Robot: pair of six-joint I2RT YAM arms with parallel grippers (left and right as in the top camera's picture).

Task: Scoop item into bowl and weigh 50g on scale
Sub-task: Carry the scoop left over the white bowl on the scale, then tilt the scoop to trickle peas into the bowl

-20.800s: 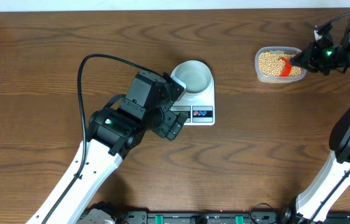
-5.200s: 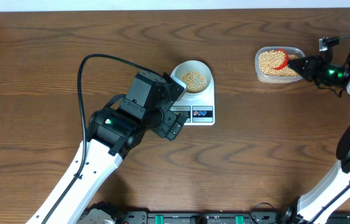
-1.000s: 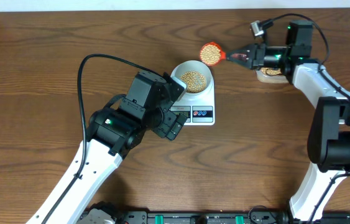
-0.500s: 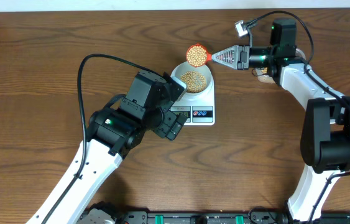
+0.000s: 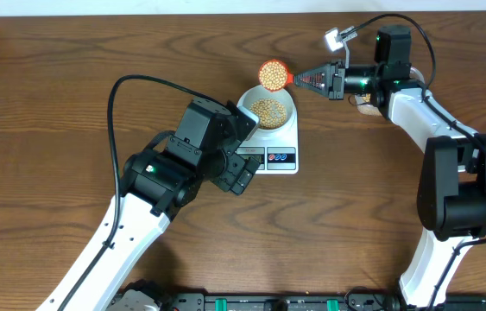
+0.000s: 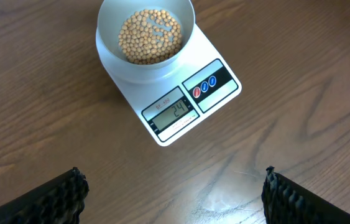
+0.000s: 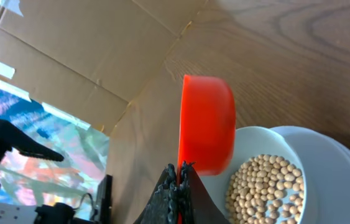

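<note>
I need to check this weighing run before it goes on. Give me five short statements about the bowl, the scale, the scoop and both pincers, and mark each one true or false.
1. The bowl stands on the scale. True.
2. The scale's display reads 50. False: it reads 24.
3. The right pincer is shut on the handle of the red scoop. True.
4. The scoop is empty. False: the overhead view shows it loaded with beans, held at the bowl's far rim.
5. The left pincer grips the bowl. False: it is open, apart from the scale, and holds nothing.
</note>
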